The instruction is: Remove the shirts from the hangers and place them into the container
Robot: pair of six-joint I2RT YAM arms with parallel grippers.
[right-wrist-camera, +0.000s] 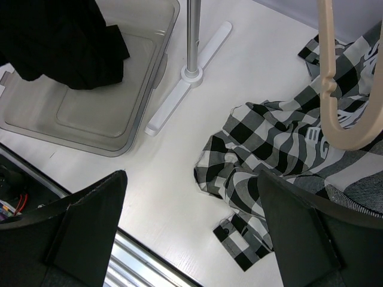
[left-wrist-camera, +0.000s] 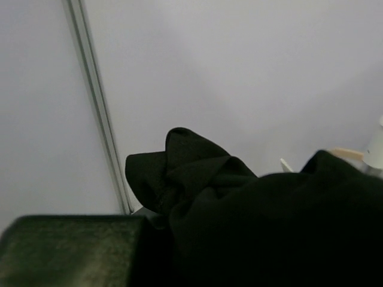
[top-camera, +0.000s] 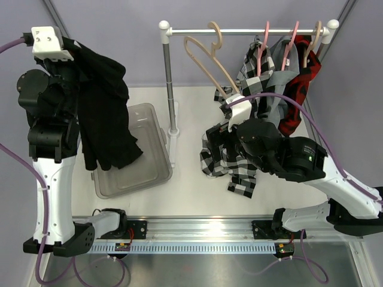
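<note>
The left arm is raised high at the far left. Its end effector [top-camera: 63, 55] is clenched on a bunched fold of the black shirt [top-camera: 105, 107]. In the left wrist view the cloth covers the lower right part, beside one dark finger [left-wrist-camera: 72, 248]. The shirt hangs down from the grip, and its lower edge is over the left and middle part of the translucent grey container [top-camera: 143, 162], which sits on the white tabletop [top-camera: 185, 191] just left of the rack post [top-camera: 169, 78]. I cannot tell whether the hem touches the container's floor.

The right end effector [right-wrist-camera: 191, 179] is released, with its jaws spread wide. It is poised above the black-and-white plaid shirt [top-camera: 230, 161]. The lower part of this shirt lies crumpled on the tabletop, and the rest rises toward the rail [top-camera: 245, 30].

An empty tan hanger [top-camera: 218, 37] hangs tilted from the rail and shows close in the right wrist view, in front of the plaid cloth.

Further right on the rail are two pink hangers [top-camera: 264, 42] and another tan one [top-camera: 312, 48]. The grey shirt [top-camera: 278, 89] and the red-and-black plaid shirt [top-camera: 299, 104] hang there side by side.
</note>
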